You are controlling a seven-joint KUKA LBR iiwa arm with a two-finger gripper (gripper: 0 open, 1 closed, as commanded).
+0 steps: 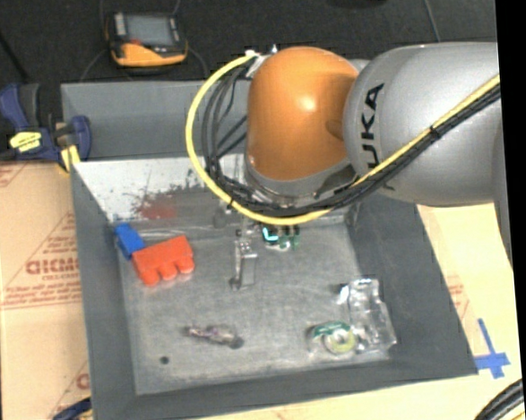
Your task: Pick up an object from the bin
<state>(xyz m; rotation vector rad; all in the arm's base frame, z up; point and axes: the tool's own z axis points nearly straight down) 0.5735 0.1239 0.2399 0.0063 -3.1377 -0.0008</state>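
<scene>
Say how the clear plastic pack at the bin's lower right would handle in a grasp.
The clear pack looks thin and crinkled, so it probably flexes and weighs little. Its glossy faces may slip. It lies flat, so rolling seems unlikely.

I see an orange lobed plastic block [163, 259] lying flat at centre-left of the frame. A small blue plastic piece [128, 238] lies just beside its upper-left corner, and a crumpled clear plastic packet [369, 312] lies lower right.

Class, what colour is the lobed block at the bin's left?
The lobed plastic block is orange-red, clearest in the camera view.
</scene>
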